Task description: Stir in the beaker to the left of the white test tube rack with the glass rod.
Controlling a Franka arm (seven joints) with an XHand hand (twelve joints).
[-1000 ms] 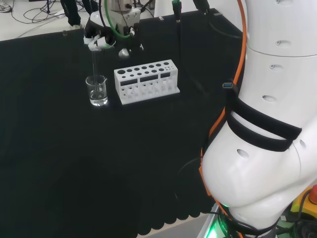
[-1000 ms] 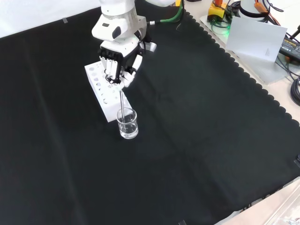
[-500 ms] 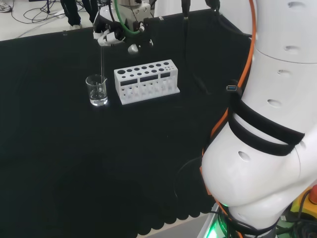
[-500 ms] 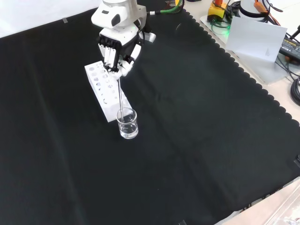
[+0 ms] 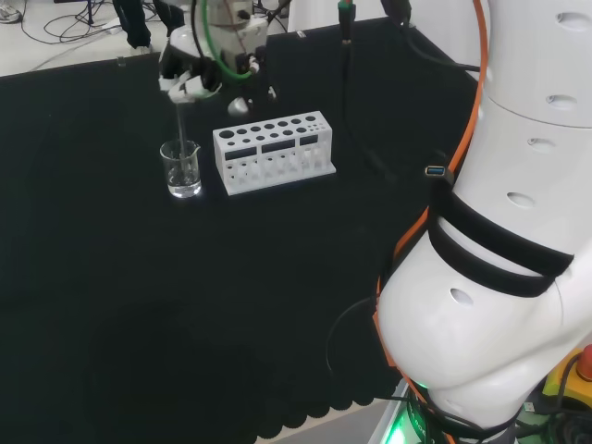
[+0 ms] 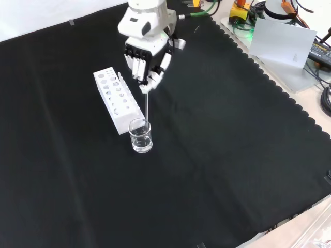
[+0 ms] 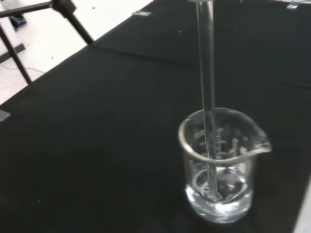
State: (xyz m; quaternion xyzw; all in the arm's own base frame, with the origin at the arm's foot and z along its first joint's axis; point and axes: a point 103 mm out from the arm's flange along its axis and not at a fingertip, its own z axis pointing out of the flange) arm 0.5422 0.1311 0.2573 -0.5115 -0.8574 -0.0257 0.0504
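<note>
So the hand (image 6: 146, 62) is pinching the top end of the glass rod (image 6: 147, 106), fingers curled around it, and the rod is hanging nearly upright with its lower tip dipping into the beaker (image 6: 140, 136). In the front view the beaker is sitting right at the near end of the white test tube rack (image 6: 117, 100); in the head view it's just left of the rack.

My take: that rod is going to be stiff, slick and easy to snap, so gripping high like this is giving plenty of reach but also plenty of leverage against the thin glass wall.

The beaker is holding a shallow pool of clear liquid. The rack holes are looking empty from here.
</note>
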